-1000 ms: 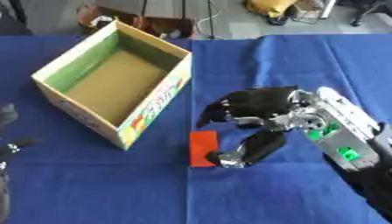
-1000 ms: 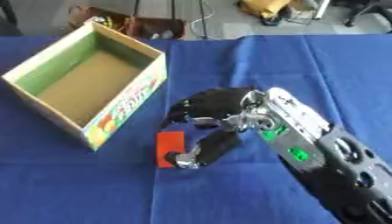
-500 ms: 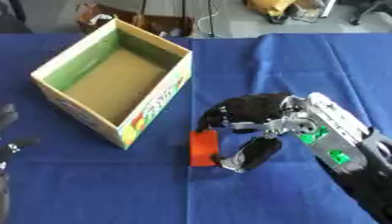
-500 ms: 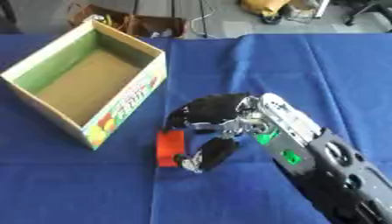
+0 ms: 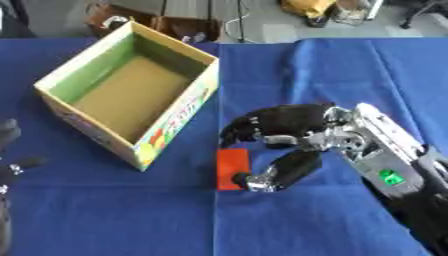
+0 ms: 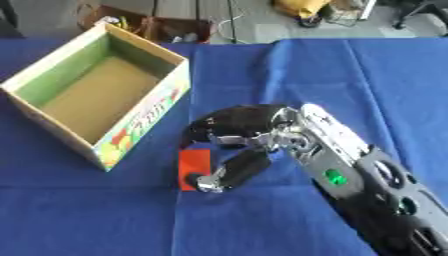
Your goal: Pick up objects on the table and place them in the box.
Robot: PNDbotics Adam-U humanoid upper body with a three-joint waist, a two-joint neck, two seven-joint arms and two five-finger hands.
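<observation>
The right hand's fingers and thumb curl around a red block, not yet grasping it on the blue worktop. The open box stands just left. The left hand shows at the left edge; its fingers cannot be told.

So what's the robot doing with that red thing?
The robot's right hand is reaching over a flat red block on the blue table, fingers and thumb curving round it to pick it up. The open cardboard box stands just to its left, with nothing inside yet.
</observation>
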